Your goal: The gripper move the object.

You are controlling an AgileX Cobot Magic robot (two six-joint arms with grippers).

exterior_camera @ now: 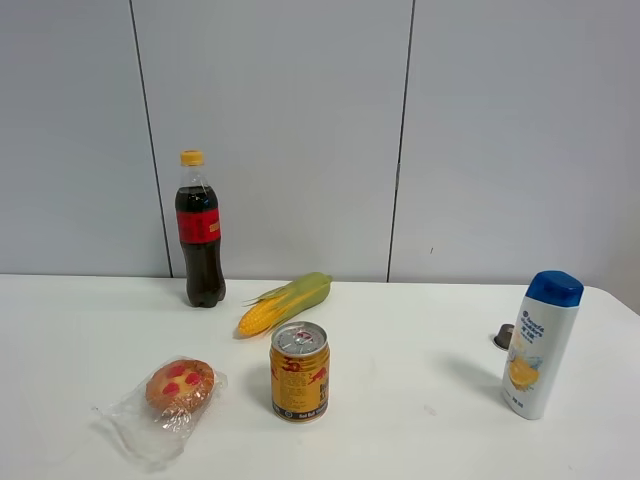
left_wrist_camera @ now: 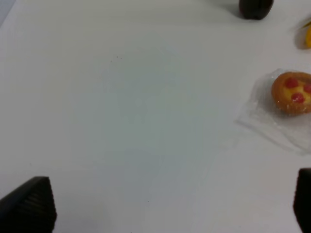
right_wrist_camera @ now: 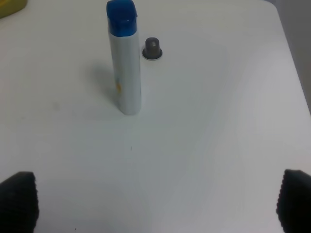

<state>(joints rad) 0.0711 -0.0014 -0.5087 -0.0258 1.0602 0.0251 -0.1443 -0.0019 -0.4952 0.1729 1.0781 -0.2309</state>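
The muffin (exterior_camera: 179, 386), golden-brown with red spots and wrapped in crinkly clear plastic, lies on the white table at the front left. It also shows in the left wrist view (left_wrist_camera: 292, 92), far off to one side of my left gripper (left_wrist_camera: 172, 208). That gripper is open and empty over bare table, with only its black fingertips (left_wrist_camera: 29, 204) in frame. My right gripper (right_wrist_camera: 158, 199) is open and empty too, its fingertips (right_wrist_camera: 17, 199) wide apart above bare table. Neither gripper shows in the exterior high view.
A gold drink can (exterior_camera: 299, 371) stands right of the muffin. A corn cob (exterior_camera: 285, 302) and a cola bottle (exterior_camera: 201, 232) are behind. A white shampoo bottle with a blue cap (exterior_camera: 541, 343) (right_wrist_camera: 124, 58) and a small grey capsule (exterior_camera: 503, 336) (right_wrist_camera: 152, 48) are at the right.
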